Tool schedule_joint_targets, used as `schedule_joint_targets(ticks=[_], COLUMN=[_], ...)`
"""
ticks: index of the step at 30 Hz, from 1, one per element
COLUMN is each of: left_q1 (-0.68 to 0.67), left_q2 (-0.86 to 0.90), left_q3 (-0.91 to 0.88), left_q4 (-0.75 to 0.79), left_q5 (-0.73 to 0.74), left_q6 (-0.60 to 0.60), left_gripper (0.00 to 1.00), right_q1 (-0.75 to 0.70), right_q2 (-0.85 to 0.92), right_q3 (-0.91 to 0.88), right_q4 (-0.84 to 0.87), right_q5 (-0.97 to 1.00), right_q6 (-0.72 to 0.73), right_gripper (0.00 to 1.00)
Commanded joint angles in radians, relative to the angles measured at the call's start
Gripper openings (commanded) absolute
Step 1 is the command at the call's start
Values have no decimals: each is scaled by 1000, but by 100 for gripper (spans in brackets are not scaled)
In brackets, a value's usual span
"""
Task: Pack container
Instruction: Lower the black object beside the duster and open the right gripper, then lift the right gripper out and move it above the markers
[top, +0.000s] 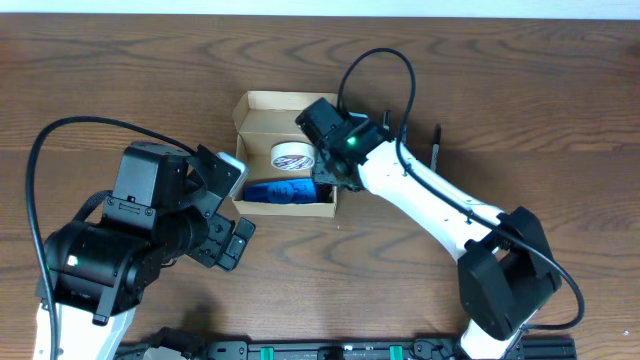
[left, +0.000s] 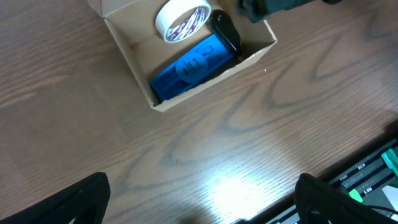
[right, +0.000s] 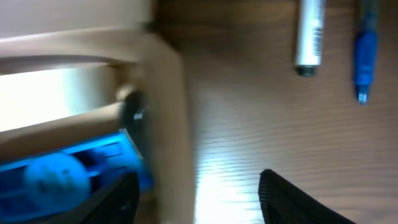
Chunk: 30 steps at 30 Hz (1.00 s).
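Note:
The container (top: 262, 102) is an open tan cardboard box with its lid flap folded back. Inside lie a white tape roll (top: 293, 157), a blue object (top: 288, 193) and a black item (left: 225, 31). My right gripper (top: 328, 180) hangs over the box's right wall (right: 171, 112). Its jaws are open and straddle that wall, one finger (right: 118, 199) inside by the blue object (right: 56, 177), the other outside over the table. My left gripper (left: 202, 208) is wide open over bare wood, in front of the container (left: 211, 84) and to its left, holding nothing.
A silver pen (right: 310, 37) and a blue pen (right: 365, 50) lie on the table to the right of the box. The overhead view shows three pens there. A black rail (top: 350, 350) runs along the table's near edge.

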Motion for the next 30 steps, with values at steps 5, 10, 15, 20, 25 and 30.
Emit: schedule_joint_targets(ticks=[5, 10, 15, 20, 25, 30], left_q1=[0, 0, 0, 0, 0, 0], left_q2=[1, 1, 1, 1, 1, 1], left_q3=[17, 17, 17, 17, 17, 17], left_q4=[-4, -4, -4, -4, -4, -4], left_q5=[7, 7, 7, 7, 7, 7], left_q6=[13, 13, 13, 13, 13, 13], left_gripper=[95, 95, 95, 96, 96, 95], right_q1=[-73, -93, -89, -95, -125, -187], right_q2=[10, 10, 10, -17, -104, -194], right_q3=[8, 8, 8, 18, 55, 59], right_q4=[-45, -59, -61, -60, -54, -16], right_q5=[14, 14, 13, -14, -16, -16], right_q6=[-16, -39, -42, -81, -132, -253], right_gripper=[64, 64, 64, 70, 82, 99])
